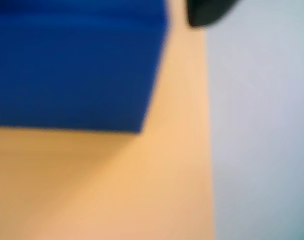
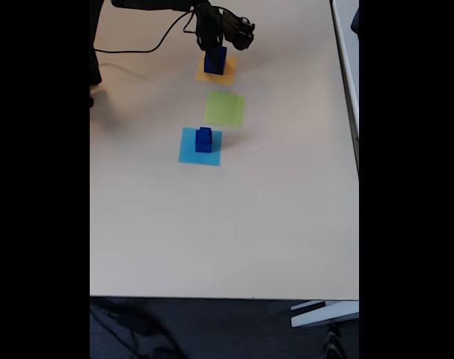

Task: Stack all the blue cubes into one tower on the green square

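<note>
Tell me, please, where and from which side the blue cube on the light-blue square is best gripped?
Probably from straight above, closing on two opposite vertical faces of the blue cube. It stands upright near the middle of the light-blue square, apart from other things, so its flat sides look free for the gripper.

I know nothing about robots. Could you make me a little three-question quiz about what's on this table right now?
1. True or false: the green square has a cube on it.
2. In the fixed view, the claw is over which paper square? A) light-blue B) green C) orange
3. Fill in: the blue cube far from the arm sits on the ____ square.

Key: 1 false; 2 C, it is at the blue cube on the orange square; 3 light-blue.
</note>
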`<state>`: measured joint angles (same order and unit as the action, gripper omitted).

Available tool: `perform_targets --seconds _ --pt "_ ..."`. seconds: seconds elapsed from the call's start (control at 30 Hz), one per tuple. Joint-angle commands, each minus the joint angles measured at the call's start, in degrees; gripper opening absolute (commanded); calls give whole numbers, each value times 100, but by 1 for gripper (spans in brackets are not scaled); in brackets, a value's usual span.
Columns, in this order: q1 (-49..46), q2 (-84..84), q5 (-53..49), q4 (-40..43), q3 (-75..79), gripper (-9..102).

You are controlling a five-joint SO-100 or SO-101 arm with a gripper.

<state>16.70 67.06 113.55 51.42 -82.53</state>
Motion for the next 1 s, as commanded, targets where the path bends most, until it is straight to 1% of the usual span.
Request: perform_targets --seconds 0.0,0.13,0.3,0.5,0.77,0.87,0.97 --pt "26 105 -70 -88 26 26" --pt "18 114 -88 -105 26 17" --pt "-35 193 -158 -97 9 12" --pt "-229 633 -413 18 -141 11" --pt "-905 1336 -1485 1002 422 11" --pt "-1143 1406 -1819 1222 694 11" --pt "-1397 1397 -2101 1257 853 11"
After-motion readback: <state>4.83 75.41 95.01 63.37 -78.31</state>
